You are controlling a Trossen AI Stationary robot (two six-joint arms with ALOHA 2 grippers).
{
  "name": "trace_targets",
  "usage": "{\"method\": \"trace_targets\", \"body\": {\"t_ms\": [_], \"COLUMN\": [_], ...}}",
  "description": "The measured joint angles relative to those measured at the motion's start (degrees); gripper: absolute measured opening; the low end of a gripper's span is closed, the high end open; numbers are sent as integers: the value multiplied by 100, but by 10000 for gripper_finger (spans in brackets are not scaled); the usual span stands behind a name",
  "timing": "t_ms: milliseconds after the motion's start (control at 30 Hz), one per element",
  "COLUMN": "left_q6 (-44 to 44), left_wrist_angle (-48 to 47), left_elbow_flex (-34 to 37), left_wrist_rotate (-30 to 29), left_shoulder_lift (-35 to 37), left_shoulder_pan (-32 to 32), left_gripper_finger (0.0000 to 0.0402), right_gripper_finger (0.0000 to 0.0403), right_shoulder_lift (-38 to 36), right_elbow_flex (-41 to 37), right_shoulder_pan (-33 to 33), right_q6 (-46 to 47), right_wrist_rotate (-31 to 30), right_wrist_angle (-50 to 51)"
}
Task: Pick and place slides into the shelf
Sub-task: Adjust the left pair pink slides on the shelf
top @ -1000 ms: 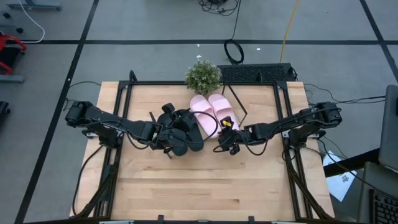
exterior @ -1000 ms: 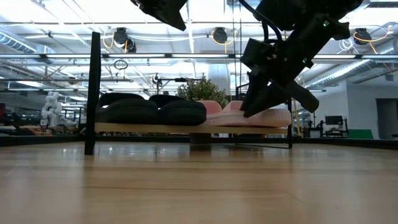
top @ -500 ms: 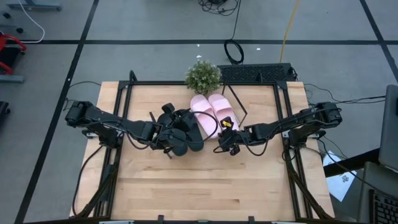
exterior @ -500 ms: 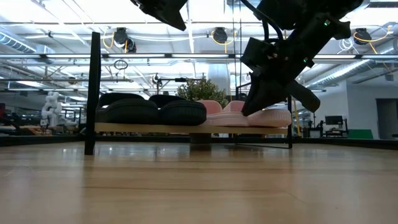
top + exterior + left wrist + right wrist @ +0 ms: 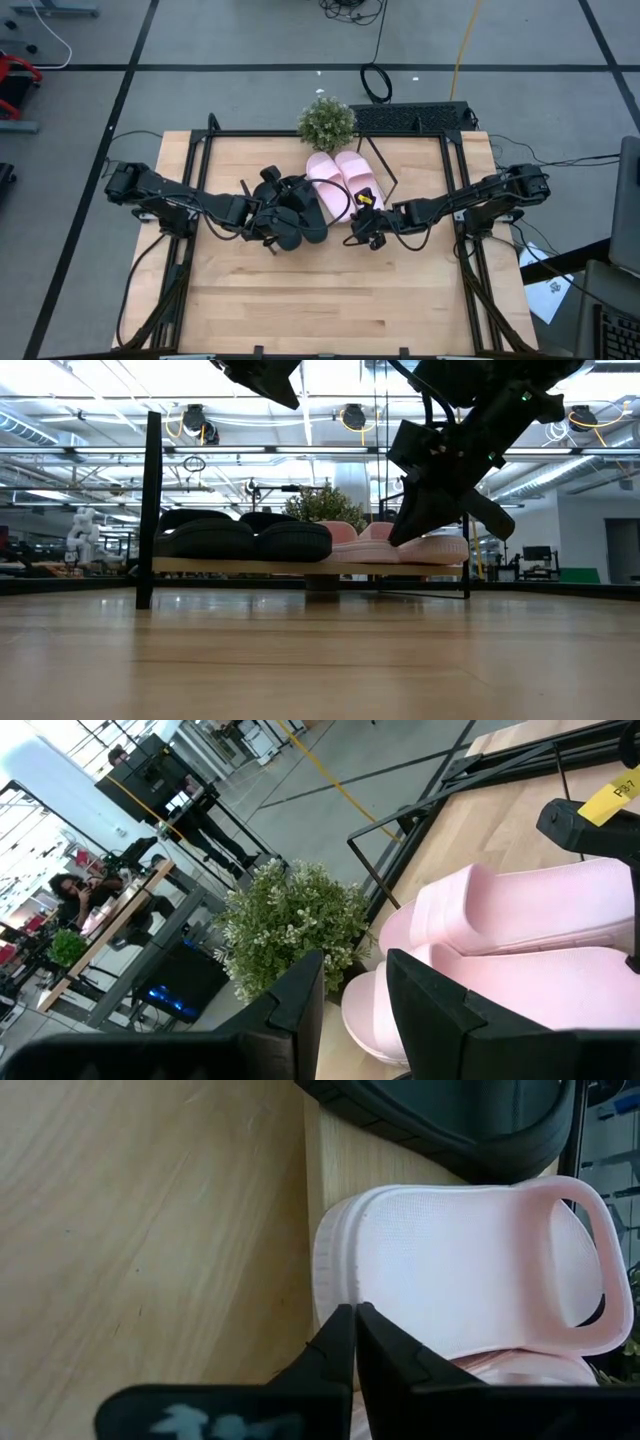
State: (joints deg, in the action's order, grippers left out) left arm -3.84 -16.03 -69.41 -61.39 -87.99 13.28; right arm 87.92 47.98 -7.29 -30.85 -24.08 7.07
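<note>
The shelf (image 5: pixel 300 567), a slanted light-wood board, stands at the table's far middle. Two black slides (image 5: pixel 295 210) (image 5: pixel 240 540) lie on its left half and two pink slides (image 5: pixel 345 180) (image 5: pixel 460 1250) on its right half, soles down. My left gripper (image 5: pixel 272 215) (image 5: pixel 355 970) hovers open above the black slides, with nothing between its fingers. My right gripper (image 5: pixel 356 228) (image 5: pixel 398 540) (image 5: pixel 355 1312) is shut, slanting down at the heel end of a pink slide. My right gripper's shut fingertips (image 5: pixel 340 1330) stand at the heel rim (image 5: pixel 335 1280) of a pink slide, coming slanting down from the table's near right. I cannot tell whether they touch it. The slide lies flat on the shelf board.
A small potted plant (image 5: pixel 326 122) stands just behind the shelf. Black metal rods (image 5: pixel 152 510) rise at the shelf's ends, and a black frame (image 5: pixel 450 180) runs round the table. Bare wood tabletop (image 5: pixel 320 300) lies in front of the shelf.
My right gripper has shut its fingers at the pink slide's heel without moving away. The slides lie as before.
</note>
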Motion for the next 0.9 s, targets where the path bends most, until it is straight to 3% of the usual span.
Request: {"method": "trace_targets", "body": {"t_ms": [900], "left_q6": [95], "left_wrist_angle": [2], "left_elbow_flex": [0], "left_wrist_rotate": [0], "left_shoulder_lift": [-2], "left_shoulder_pan": [0], "left_gripper_finger": [120], "right_gripper_finger": [0], "right_shoulder_lift": [-24], "right_elbow_flex": [3], "right_shoulder_pan": [-372], "right_q6": [-5], "right_wrist_rotate": [-460], "right_wrist_angle": [75]}}
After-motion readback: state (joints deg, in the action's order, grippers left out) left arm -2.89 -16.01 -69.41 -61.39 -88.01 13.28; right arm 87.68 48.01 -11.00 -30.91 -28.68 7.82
